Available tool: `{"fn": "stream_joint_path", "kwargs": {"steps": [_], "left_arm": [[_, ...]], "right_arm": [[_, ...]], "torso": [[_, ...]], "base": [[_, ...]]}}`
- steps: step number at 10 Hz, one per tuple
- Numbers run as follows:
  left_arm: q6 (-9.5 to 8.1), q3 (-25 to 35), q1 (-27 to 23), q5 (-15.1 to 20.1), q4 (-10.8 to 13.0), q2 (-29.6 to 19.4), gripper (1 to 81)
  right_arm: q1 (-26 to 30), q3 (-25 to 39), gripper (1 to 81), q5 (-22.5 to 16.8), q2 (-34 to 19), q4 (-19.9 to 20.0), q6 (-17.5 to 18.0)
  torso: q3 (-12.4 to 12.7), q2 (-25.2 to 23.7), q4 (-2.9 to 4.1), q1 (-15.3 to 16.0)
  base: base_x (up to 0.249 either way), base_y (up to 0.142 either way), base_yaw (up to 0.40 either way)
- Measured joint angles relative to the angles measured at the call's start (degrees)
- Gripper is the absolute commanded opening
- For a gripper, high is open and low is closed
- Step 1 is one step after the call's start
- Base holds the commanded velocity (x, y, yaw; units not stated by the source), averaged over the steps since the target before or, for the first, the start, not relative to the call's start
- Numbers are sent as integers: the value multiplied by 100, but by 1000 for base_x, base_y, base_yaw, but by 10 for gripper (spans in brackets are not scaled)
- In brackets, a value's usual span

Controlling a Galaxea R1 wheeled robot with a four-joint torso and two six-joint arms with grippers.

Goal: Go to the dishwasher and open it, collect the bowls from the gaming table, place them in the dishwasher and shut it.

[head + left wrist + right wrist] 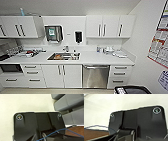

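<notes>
In the head view the dishwasher (96, 76) sits under the white counter, right of the sink cabinet. Its stainless-steel front is closed, with a bar handle along the top edge. It stands a short way ahead of me, slightly right of centre. The bowls and the gaming table are out of view. Both wrist views are mostly taken up by the robot's own dark plate, seen against a pale surface.
A white counter (100, 58) runs wall to wall with a steel sink (63, 56), a dish rack (27, 53) at left and small items at right. White drawers stand just right of the dishwasher. The right wall (147, 37) carries posters. A dark object (132, 90) sits at lower right.
</notes>
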Motion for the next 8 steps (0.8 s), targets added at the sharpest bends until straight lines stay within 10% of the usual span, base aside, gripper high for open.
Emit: {"fn": "stream_joint_path", "kwargs": {"steps": [8], "left_arm": [[0, 13, 37, 2, 2, -63, 811]], "right_arm": [[-33, 40, 811, -11, 50, -9, -1]], "torso": [[0, -2, 0, -6]], "base": [[30, 52, 0]]}}
